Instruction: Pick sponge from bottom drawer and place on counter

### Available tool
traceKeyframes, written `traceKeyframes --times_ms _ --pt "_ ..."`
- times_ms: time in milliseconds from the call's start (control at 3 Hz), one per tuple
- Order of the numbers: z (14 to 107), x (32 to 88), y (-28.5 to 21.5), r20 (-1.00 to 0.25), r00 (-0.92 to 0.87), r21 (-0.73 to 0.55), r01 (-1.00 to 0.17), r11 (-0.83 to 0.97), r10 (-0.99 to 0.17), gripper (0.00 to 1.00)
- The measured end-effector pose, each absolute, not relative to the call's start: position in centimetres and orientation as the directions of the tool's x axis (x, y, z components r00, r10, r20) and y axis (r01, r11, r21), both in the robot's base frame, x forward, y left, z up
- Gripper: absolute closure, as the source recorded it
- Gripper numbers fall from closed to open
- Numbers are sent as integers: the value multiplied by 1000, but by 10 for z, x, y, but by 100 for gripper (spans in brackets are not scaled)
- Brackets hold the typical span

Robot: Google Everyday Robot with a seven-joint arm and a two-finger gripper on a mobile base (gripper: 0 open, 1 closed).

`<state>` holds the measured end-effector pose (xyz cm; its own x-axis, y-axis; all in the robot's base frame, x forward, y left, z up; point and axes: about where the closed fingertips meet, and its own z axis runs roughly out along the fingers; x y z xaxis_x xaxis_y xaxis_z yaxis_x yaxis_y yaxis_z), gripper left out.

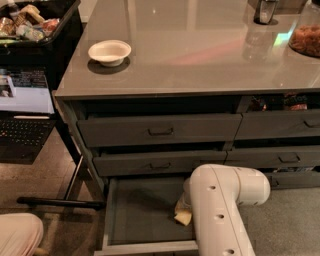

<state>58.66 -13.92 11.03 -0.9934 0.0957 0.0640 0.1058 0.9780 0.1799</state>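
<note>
Where the bottom drawer (140,212) stands pulled out under the cabinet, its dark floor is bare except near the right edge, and there the sponge (183,217) lies, pale yellow and a little bent, about midway between the drawer's back and its front edge. The white arm (220,210) rises from the lower edge of the camera view and bends over that right side of the drawer. The gripper (181,203) is down inside the drawer just above the sponge and is mostly hidden behind the arm. Whether it is open or closed, or has hold of the sponge, cannot be told.

Above the open drawer sit two wide drawers with bar handles, the upper drawer (160,129) and the middle drawer (159,163), both slightly ajar. The counter (200,60) tops the cabinet, grey and glossy. A white bowl (109,51) stands near its left edge, a dark cup (265,11) at the far edge, and a dish of orange food (306,40) at the right edge. Left of the cabinet are a laptop (25,102) and a black bin (37,27) full of packets.
</note>
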Motion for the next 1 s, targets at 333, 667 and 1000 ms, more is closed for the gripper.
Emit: traceKeyframes --times_ms 333,667,1000 --pt "118 588 -141 57 -993 178 110 978 101 64" --pt "120 588 -141 57 -993 178 110 978 101 88" --pt "147 585 -142 20 -997 208 80 975 77 100"
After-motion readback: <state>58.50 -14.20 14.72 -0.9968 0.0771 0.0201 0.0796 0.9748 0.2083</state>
